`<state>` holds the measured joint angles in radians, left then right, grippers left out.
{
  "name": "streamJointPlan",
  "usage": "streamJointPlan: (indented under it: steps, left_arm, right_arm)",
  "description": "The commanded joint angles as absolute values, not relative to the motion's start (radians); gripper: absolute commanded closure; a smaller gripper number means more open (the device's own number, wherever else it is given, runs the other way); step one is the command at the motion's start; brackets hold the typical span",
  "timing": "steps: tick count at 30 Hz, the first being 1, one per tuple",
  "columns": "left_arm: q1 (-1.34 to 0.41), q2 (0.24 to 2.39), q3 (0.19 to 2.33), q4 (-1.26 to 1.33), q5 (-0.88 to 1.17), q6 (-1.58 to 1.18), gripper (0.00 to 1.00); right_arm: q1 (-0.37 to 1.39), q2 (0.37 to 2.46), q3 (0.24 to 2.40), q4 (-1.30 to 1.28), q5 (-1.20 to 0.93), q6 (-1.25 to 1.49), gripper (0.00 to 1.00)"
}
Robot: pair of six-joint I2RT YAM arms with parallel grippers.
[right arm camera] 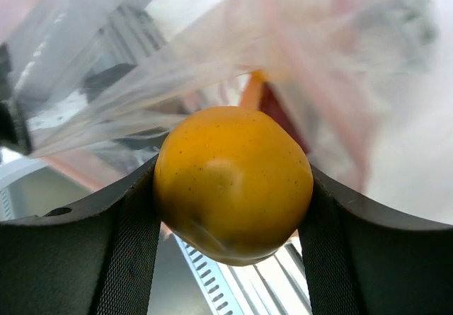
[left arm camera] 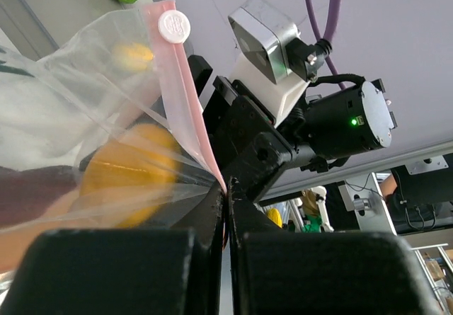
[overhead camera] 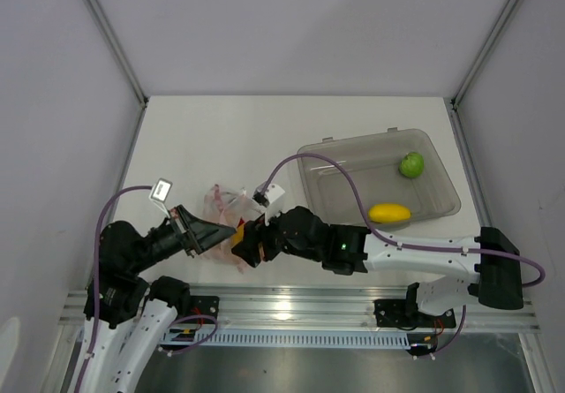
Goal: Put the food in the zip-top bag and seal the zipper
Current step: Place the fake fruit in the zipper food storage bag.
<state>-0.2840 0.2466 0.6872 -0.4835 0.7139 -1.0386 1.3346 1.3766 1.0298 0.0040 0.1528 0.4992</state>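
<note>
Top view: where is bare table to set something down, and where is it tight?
Bare: the far-left table between the zip-top bag and the back wall, and the strip behind the grey bin. Crowded: the near edge, where the left gripper pinches the bag and the right gripper holds an orange fruit.

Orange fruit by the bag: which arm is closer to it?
Right. The right jaws grip the orange fruit; the left jaws pinch the zipper of the bag beside it.

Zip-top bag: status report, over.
Left gripper shut on zip-top bag. Right gripper holds orange fruit at its mouth. Green fruit, yellow fruit in bin.
</note>
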Motion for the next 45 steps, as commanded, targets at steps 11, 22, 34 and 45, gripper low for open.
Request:
streamJointPlan:
  steps: [11, 22, 34, 45]
  left_arm:
    - [-0.291, 0.236, 0.739, -0.428, 0.77, -1.075, 0.99]
    - [-0.291, 0.247, 0.738, -0.405, 0.77, -1.085, 0.99]
    - [-0.291, 0.244, 0.733, -0.422, 0.767, -1.071, 0.99]
    - [-0.291, 0.224, 0.696, -0.423, 0.766, -1.058, 1.0]
  right_arm:
    - [1.256, 1.279, 1.062, -0.018, 0.216, 0.483, 0.36]
    - [1.304, 1.396, 1.028, 0.167, -0.158, 0.405, 0.45]
    - [1.309, 1.347, 0.999, 0.078, -0.043, 0.402, 0.14]
    - [1.309, 1.223, 1.011, -0.07, 0.116, 0.414, 0.13]
